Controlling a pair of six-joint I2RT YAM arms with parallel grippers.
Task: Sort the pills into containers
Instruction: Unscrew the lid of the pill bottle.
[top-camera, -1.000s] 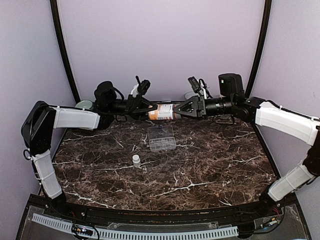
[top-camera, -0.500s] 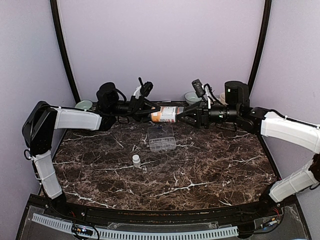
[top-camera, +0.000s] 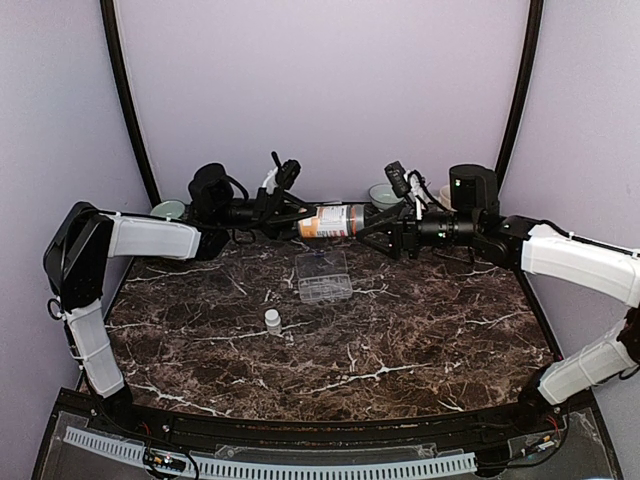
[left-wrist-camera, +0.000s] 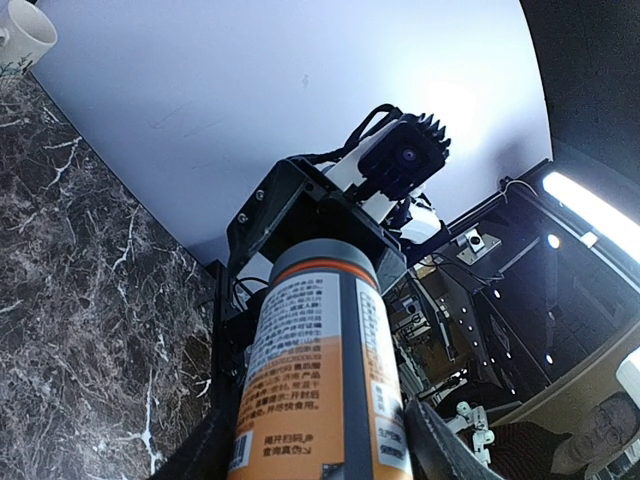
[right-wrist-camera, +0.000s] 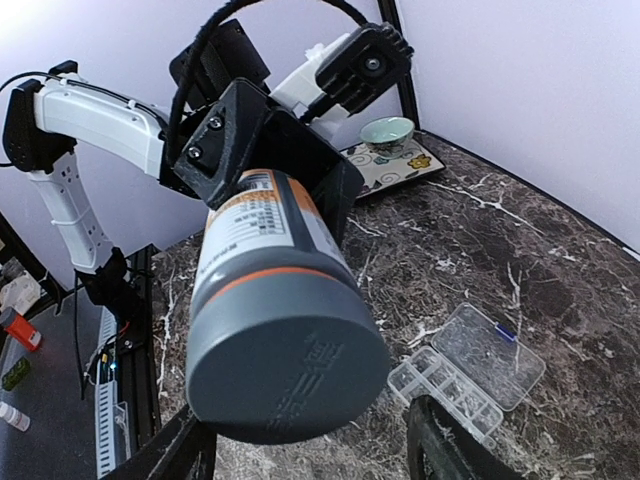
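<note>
The amber bottle (top-camera: 335, 220) with a white label and grey cap (right-wrist-camera: 285, 370) hangs level above the table's back edge. My left gripper (top-camera: 303, 222) is shut on its base end; in the left wrist view my gripper (left-wrist-camera: 322, 440) has a finger pressed on each side of the bottle (left-wrist-camera: 320, 370). My right gripper (top-camera: 378, 228) is open, and in the right wrist view (right-wrist-camera: 315, 435) its fingers stand wide on either side of the cap with a gap showing. The clear organiser box (top-camera: 324, 275) lies open on the table below, its compartments (right-wrist-camera: 445, 390) looking empty. No pills show.
A tiny white bottle (top-camera: 272, 320) stands in front of the organiser. A teal bowl (top-camera: 168, 210) sits at the back left and a cup (top-camera: 383, 193) behind the right gripper. A green bowl (right-wrist-camera: 388, 130) rests on a patterned mat.
My right gripper has let go of the cap, pulled back to the right and sunk a little. The left gripper still holds the bottle, whose cap end has risen slightly.
</note>
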